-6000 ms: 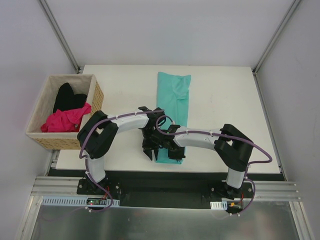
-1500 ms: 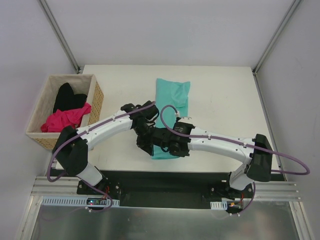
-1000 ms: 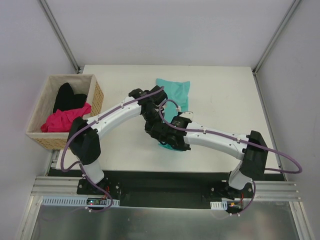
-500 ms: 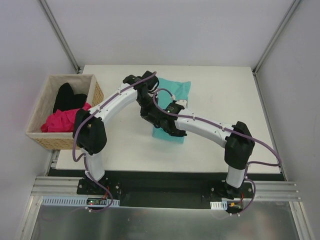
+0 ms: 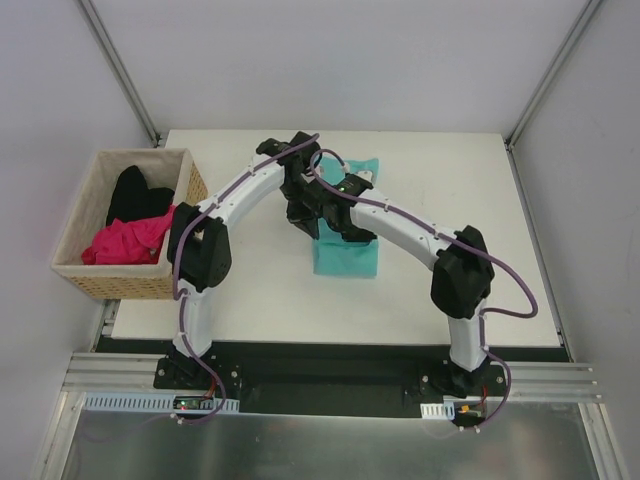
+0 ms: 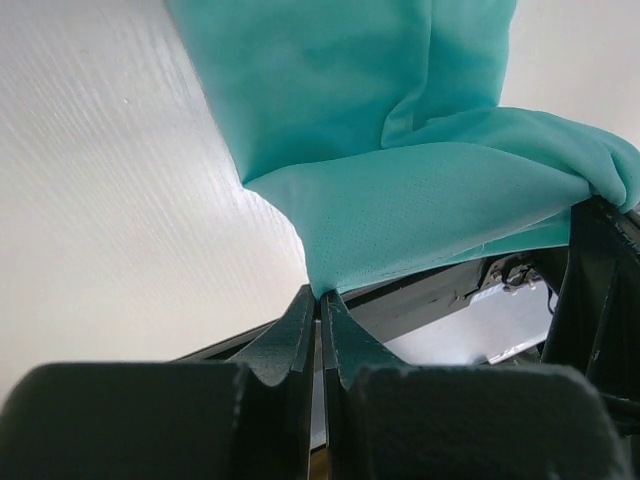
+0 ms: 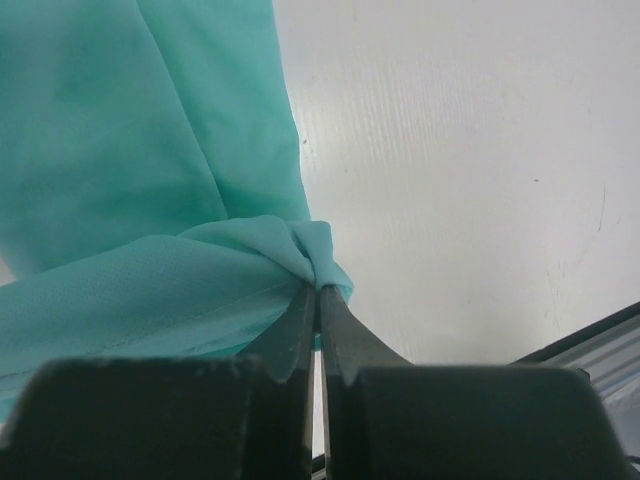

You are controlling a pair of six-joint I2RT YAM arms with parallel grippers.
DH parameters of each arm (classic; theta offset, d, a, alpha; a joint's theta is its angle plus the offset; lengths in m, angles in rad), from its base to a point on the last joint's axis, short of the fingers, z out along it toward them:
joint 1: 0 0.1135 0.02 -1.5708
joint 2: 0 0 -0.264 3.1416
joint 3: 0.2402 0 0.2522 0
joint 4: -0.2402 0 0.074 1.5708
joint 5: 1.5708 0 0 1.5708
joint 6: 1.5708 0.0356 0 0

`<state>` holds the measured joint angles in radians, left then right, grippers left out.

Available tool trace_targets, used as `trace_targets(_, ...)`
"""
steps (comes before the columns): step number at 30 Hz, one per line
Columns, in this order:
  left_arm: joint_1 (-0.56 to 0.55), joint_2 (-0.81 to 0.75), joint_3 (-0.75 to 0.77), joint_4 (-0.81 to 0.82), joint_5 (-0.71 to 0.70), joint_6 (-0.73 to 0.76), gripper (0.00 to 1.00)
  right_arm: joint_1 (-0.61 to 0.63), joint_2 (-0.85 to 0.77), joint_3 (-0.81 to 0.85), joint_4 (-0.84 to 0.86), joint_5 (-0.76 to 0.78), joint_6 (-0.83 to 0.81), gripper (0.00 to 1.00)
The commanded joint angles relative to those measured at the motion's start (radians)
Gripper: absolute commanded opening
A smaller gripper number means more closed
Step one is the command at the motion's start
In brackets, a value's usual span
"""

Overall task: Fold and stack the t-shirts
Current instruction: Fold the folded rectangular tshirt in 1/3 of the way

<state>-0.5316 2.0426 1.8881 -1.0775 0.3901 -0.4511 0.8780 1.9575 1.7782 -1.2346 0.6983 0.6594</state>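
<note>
While the left jaws and the right jaws are each pinched tight on a corner of the teal t-shirt (image 5: 346, 259), the cloth spans between them and trails onto the white bench (image 5: 450, 190) below them.

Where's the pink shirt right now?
Top view, far left: the pink shirt lies in the basket at the table's left edge, on the near side of the black shirt.
</note>
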Motion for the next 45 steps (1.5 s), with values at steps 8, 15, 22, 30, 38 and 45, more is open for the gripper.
trace_targets(8,0.111,0.128,0.152,-0.047,0.016,0.06,0.0,-0.085,0.132,0.121,0.076,-0.008,-0.248,0.01)
trace_targets(15,0.153,0.215,0.216,-0.047,0.038,0.069,0.0,-0.135,0.224,0.188,0.126,-0.032,-0.352,0.0)
trace_targets(22,0.165,0.271,0.27,-0.047,0.058,0.072,0.0,-0.185,0.271,0.248,0.164,-0.048,-0.428,0.0)
trace_targets(30,0.182,0.321,0.339,-0.045,0.089,0.075,0.11,-0.208,0.314,0.303,0.205,-0.071,-0.491,0.0)
trace_targets(38,0.197,0.297,0.315,-0.045,0.081,0.075,0.14,-0.22,0.353,0.343,0.241,-0.088,-0.546,0.01)
trace_targets(45,0.199,0.268,0.267,-0.045,0.079,0.072,0.13,-0.226,0.379,0.388,0.284,-0.071,-0.63,0.0)
